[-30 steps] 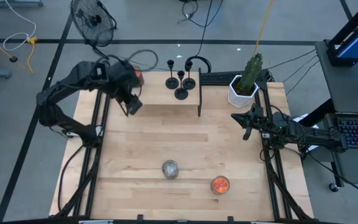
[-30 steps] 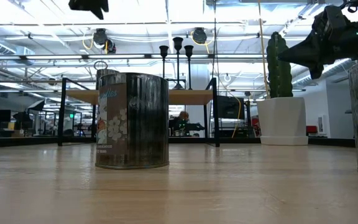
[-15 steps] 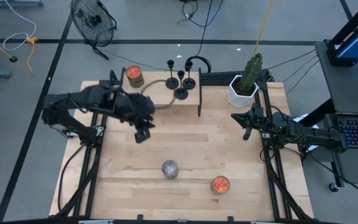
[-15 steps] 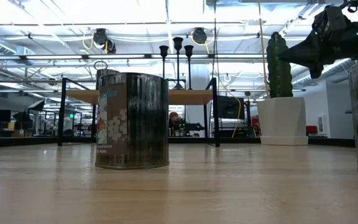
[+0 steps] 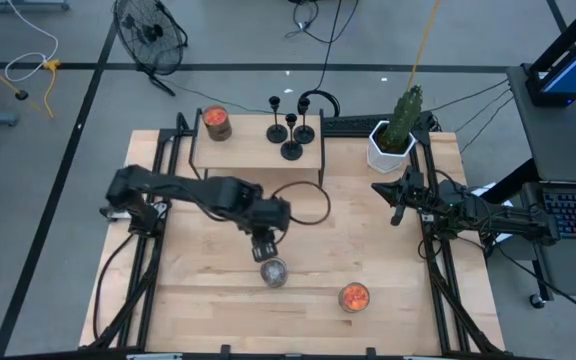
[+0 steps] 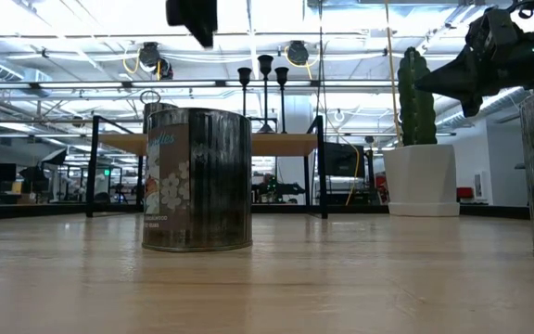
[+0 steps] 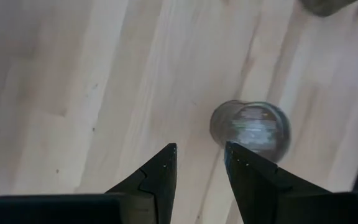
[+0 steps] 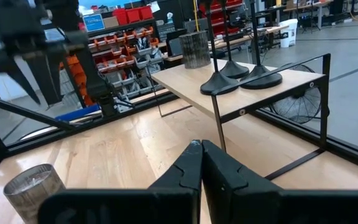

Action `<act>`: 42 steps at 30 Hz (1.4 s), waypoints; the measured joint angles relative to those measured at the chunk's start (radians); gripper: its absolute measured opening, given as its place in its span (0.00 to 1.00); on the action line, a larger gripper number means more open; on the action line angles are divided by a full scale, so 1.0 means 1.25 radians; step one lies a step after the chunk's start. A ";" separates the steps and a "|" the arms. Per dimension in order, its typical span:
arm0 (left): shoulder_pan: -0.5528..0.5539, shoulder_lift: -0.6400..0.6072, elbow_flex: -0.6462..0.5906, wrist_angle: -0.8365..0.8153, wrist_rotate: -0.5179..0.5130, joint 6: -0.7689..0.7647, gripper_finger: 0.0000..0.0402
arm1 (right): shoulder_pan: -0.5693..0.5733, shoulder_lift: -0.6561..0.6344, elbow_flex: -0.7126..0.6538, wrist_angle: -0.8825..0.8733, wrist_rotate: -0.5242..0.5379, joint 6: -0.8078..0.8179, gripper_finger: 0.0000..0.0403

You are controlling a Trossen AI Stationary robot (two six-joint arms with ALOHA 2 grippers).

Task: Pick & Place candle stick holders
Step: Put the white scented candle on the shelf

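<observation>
Slightly parted and gripping nothing, our left gripper [image 5: 265,249] is hanging above the silver can [image 5: 273,271]; our right gripper [image 5: 396,190], pinched closed, is waiting by the cactus pot [image 5: 388,146]. We are leaving the candle stick holders [image 5: 290,128] upright on the raised shelf [image 5: 253,152], awaiting pickup.

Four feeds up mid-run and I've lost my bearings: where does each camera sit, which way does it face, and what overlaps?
High view: overhead, straight down; both arms, left gripper above the silver can, right gripper parked beside the cactus pot.
Low view: tabletop height, level toward the room; can up close, shelf behind.
Left wrist view: faces down past its open fingers at the can.
Right wrist view: looks across the table past shut fingers at the candle stick holders.
Shared: high, low and left wrist views all show the can.
</observation>
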 joint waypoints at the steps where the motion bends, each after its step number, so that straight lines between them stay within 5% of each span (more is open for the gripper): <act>1: -0.003 0.014 0.000 0.001 0.000 -0.002 0.36 | 0.000 0.000 0.000 0.000 0.000 0.000 0.00; 21: -0.071 0.167 0.000 0.045 0.006 -0.041 0.61 | 0.000 0.000 0.000 -0.007 0.000 0.000 0.00; 42: -0.069 0.162 -0.179 0.161 0.063 -0.074 0.63 | 0.000 0.000 0.000 -0.012 -0.001 -0.006 0.00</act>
